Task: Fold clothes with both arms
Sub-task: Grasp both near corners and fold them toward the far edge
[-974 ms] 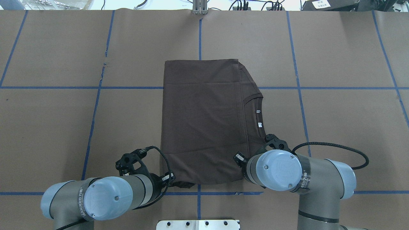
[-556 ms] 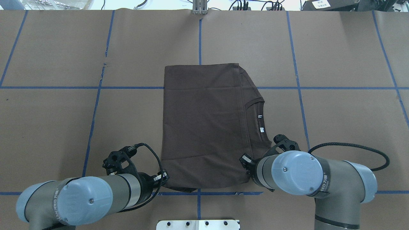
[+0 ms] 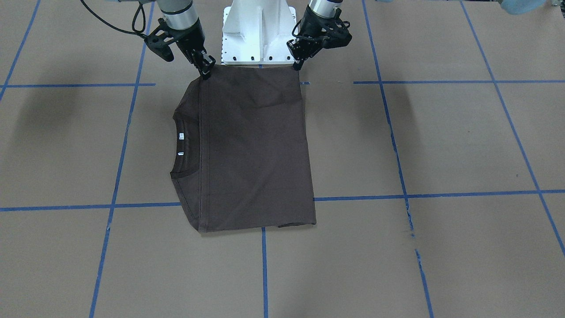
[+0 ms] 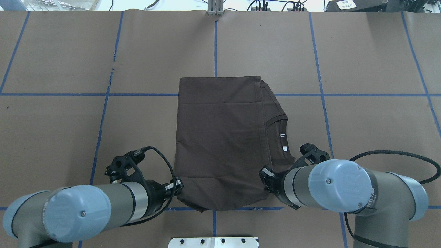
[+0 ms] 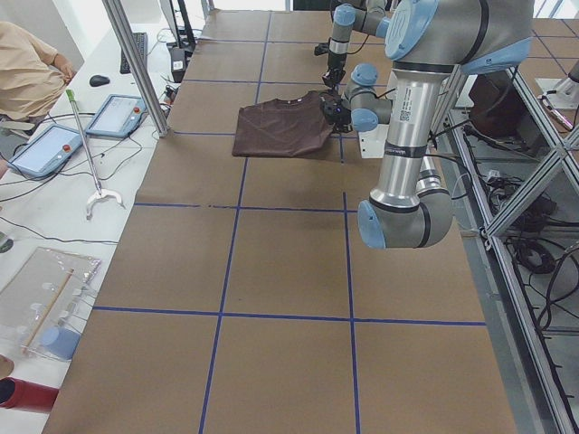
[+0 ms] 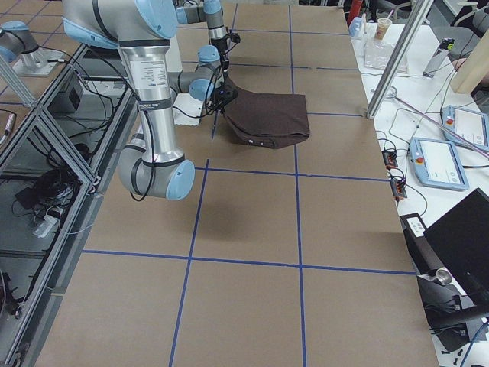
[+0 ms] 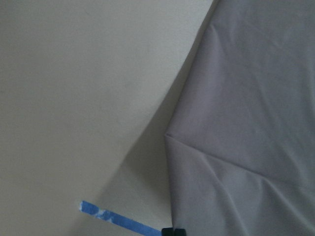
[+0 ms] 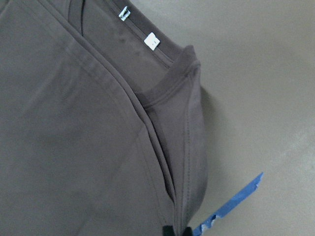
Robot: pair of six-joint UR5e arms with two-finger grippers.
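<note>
My left gripper [image 3: 296,66] and right gripper [image 3: 205,70] each pinch a near corner of the T-shirt [image 3: 251,145]; its length runs away from me.

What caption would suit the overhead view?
Left gripper and right gripper hold the near corners of a folded brown T-shirt on the table.

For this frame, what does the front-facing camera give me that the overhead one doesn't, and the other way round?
Front-facing only: the right claw and left claw, each pinching a robot-side corner of the T-shirt. Overhead only: the arms' blue-capped joints in full and cables past the table's far edge; the wrists hide the pinch. Both: the folded shirt, collar and white labels on the robot's right.
</note>
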